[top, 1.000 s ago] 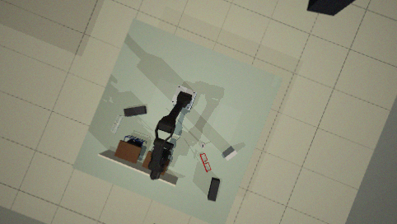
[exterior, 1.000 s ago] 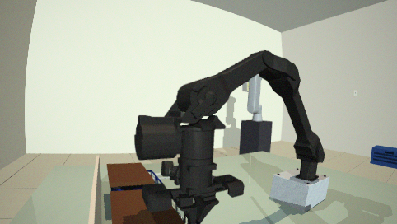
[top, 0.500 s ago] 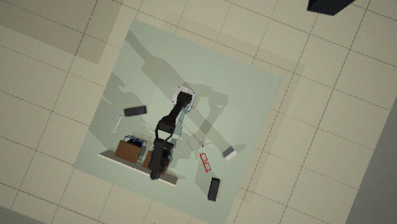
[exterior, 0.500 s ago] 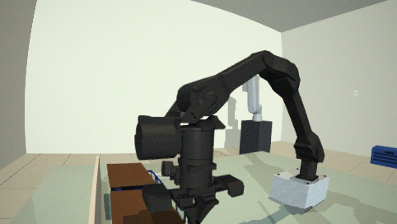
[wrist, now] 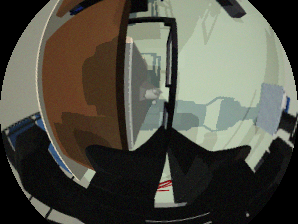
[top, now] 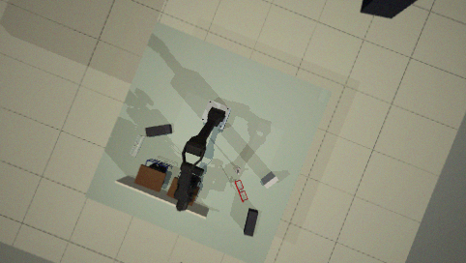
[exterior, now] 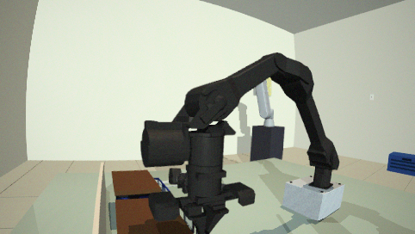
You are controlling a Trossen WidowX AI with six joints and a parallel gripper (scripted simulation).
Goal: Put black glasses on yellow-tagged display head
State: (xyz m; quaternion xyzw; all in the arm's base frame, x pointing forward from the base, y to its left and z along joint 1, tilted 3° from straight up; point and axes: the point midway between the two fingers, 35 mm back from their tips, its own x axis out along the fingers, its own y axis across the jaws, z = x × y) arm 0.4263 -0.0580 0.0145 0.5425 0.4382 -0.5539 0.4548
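My gripper [wrist: 164,128] [exterior: 206,224] is shut on the black glasses, whose frame [wrist: 174,70] stands upright in front of the fingers in the wrist view, with the head's grey front showing through it. A brown display head [wrist: 80,76] [exterior: 129,212] lies right beside the glasses on the left, directly under my wrist in the top view [top: 171,186]. A second brown head [top: 150,176] [exterior: 133,181] stands next to it, with something blue [top: 157,164] [exterior: 161,184] at its side. I see no yellow tag in any view. Whether the glasses touch the head I cannot tell.
Both heads stand in front of an upright grey panel [top: 127,183] near the mat's edge. Red glasses [top: 241,189] lie on the mat to the right. Dark blocks [top: 159,130] [top: 250,221] and a pale block [top: 271,180] are scattered around. The arm's base [top: 216,115] [exterior: 314,198] is mid-mat.
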